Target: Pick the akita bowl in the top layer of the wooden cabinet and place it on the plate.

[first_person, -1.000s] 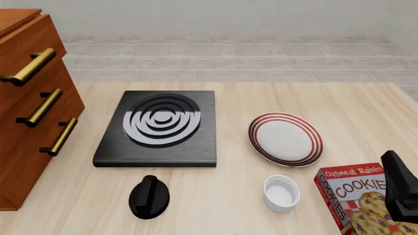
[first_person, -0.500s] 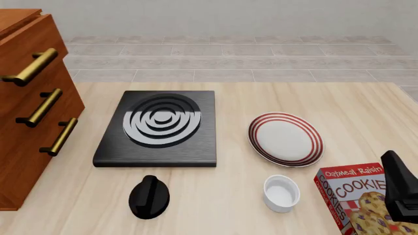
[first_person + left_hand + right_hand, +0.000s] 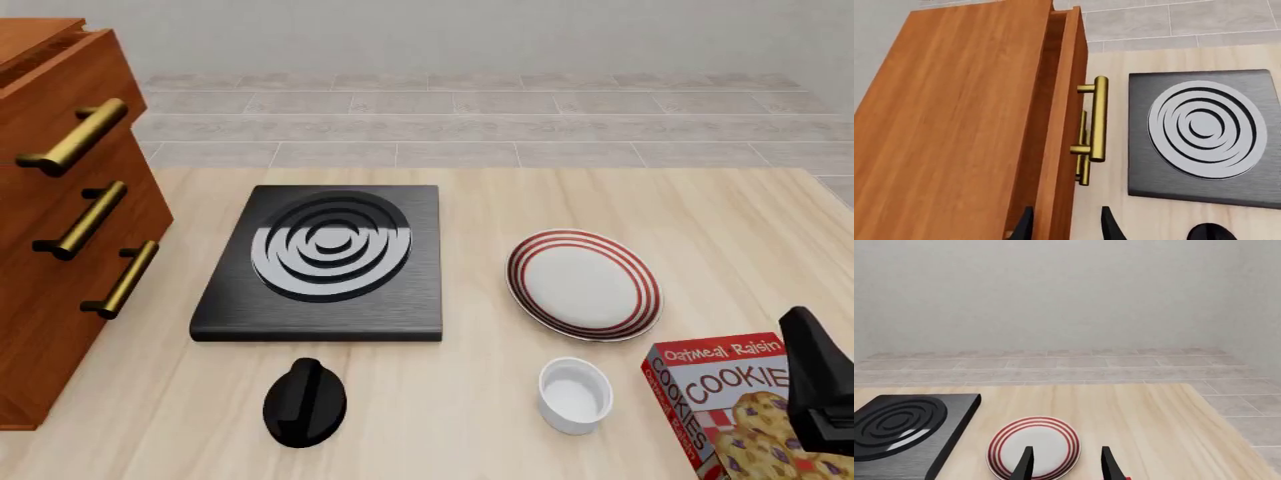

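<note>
The bowl is not visible in any view; presumably it lies inside the top drawer (image 3: 74, 95) of the cabinet (image 3: 60, 260), still hidden. That drawer now stands slightly proud of the cabinet front, its brass handle (image 3: 74, 137) shifted outward from where it was half a second ago, so the opening has begun. In the left wrist view a narrow gap shows behind the drawer front (image 3: 1064, 125), too slim to see inside. The left end effector (image 3: 1066, 225) has its fingers apart, straddling the drawer front's edge near the handle (image 3: 1097, 120). The drawer likely needs to come out much further. Right of the cabinet, beyond the black stove (image 3: 324, 262), the plate (image 3: 583, 284) waits bare on the worktop (image 3: 441, 400). The right end effector (image 3: 1066, 462) hangs by the cookie box, fingers apart, holding nothing.
</note>
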### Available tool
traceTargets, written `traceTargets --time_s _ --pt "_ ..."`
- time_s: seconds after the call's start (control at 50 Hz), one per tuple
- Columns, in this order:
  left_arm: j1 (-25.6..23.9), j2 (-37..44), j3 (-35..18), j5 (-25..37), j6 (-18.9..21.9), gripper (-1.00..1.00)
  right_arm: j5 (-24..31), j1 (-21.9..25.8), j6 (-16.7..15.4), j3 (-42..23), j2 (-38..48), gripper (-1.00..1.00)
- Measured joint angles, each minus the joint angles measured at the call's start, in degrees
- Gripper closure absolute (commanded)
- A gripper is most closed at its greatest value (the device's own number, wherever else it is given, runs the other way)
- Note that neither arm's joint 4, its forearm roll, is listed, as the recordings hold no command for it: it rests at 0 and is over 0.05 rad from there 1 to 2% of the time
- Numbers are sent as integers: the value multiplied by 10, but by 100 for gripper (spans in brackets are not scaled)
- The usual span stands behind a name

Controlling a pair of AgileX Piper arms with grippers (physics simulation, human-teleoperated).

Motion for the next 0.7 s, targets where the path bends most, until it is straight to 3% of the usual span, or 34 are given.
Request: traceTargets --time_s 0.7 --pt "-20 14 -4 -2 -16 -100 -4 0 7 3 0 -100"
